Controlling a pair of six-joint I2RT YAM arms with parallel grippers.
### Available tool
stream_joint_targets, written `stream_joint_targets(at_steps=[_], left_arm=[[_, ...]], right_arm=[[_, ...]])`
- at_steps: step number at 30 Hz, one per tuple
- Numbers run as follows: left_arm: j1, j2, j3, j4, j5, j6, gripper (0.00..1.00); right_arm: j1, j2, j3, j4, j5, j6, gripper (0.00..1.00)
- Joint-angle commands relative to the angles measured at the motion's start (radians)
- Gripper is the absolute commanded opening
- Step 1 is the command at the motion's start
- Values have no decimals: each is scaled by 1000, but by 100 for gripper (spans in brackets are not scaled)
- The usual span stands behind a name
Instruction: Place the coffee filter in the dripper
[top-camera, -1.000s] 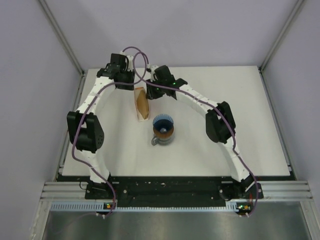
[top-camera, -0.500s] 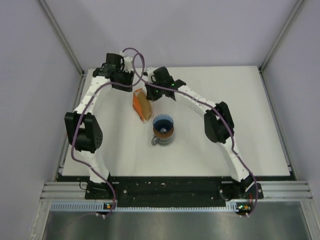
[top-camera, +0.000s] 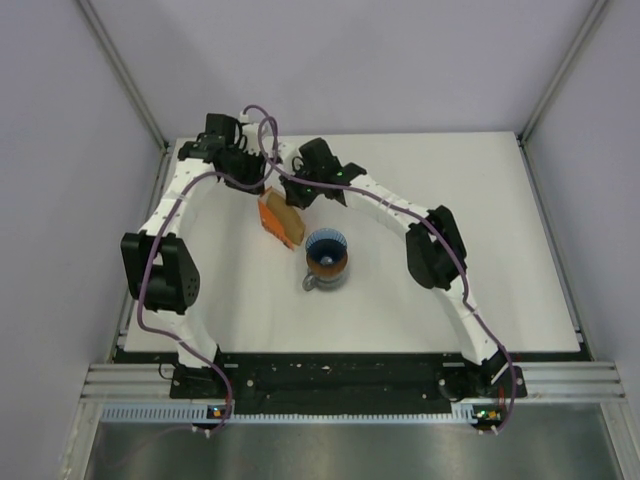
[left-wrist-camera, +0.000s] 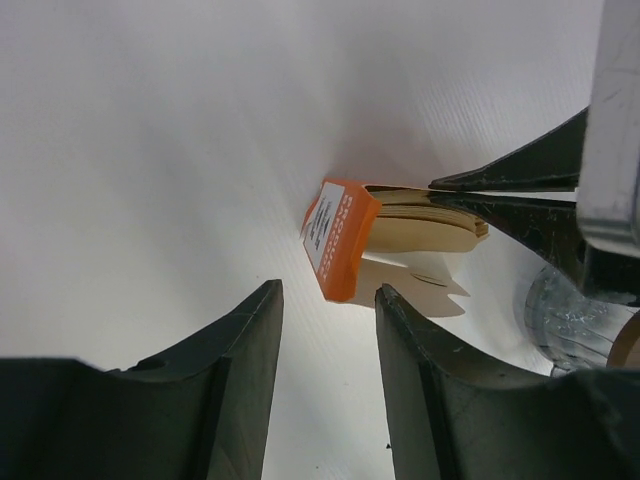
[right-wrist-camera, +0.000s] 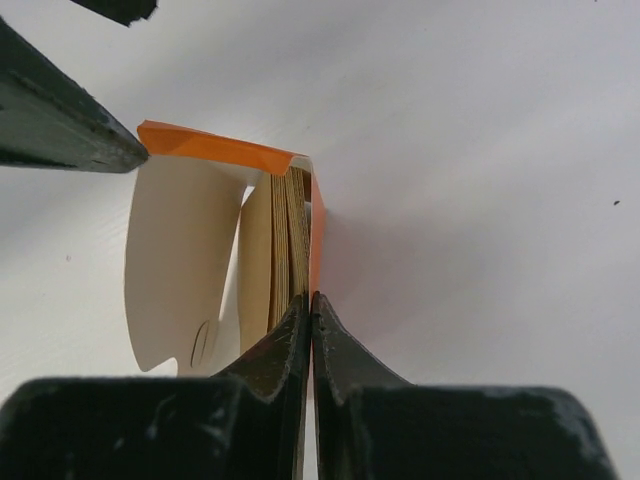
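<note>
**Coffee filter (right-wrist-camera: 296, 240) at the pack mouth, not yet in the dripper**

Right gripper (right-wrist-camera: 310, 298): the jaws are fully closed. Their tips pinch the orange side wall of the filter pack. The wrist view does not show whether a sheet is also caught between them. The grip on the wall looks intended to hold the pack up for the left gripper to take.

Left gripper (left-wrist-camera: 327, 288): the jaws are parted and hold nothing. It hovers near the orange closed end of the filter pack (left-wrist-camera: 338, 240) without touching it. Judged purpose: to take hold of the pack.

Filter pack: it is held above the table (top-camera: 480, 250) with its white flap folded open. The open mouth is turned toward the right arm, which gives the fingers access to the sheets.

Dripper (top-camera: 326, 245): the blue cone stands just beside the pack, with the grey glass jug (top-camera: 318, 281). Its mouth faces up and no paper shows inside.

Assessment: extraction stage; transfer to the cone is outstanding. Risk: several sheets lift together, or the pack tilts in the grip.
</note>
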Motion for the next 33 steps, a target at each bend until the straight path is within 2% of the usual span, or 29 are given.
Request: stream_joint_targets(at_steps=[1,6,8,9,11,12,13,19,25,29,33], left_arm=[[-13,34,-3,-14,100,43,47],[-13,74,-13,-48,97,51,42],[-13,71,-26,-43,88,46,37],[-12,70,-31,-37,79,41,30],[-9,60,-40,-22,62,20,11],[-7,53,-43,-14,56,6,1],[-4,44,-46,-7,52,-6,0],[2,-35,-82,33,51,-49,0],[2,-122,-65,20,54,-77,0],[4,-150,-4,-61,74,-92,0],[4,-182,75,-137,71,-101,0]], right_arm=[[36,-82,-4,34,-57,-87,0],[39,-85,-13,34,-57,-98,0],[39,-85,-13,36,-58,-99,0],[39,-87,-18,39,-60,-99,0],[39,-91,-17,39,-60,-92,0],[39,-97,-17,42,-58,-79,4],[39,-108,-20,50,-58,-66,10],[45,-251,-114,145,-20,-23,32],[61,-442,-245,235,0,-18,39],[101,-554,-395,326,15,-38,39],[160,-634,-455,329,15,-65,37]])
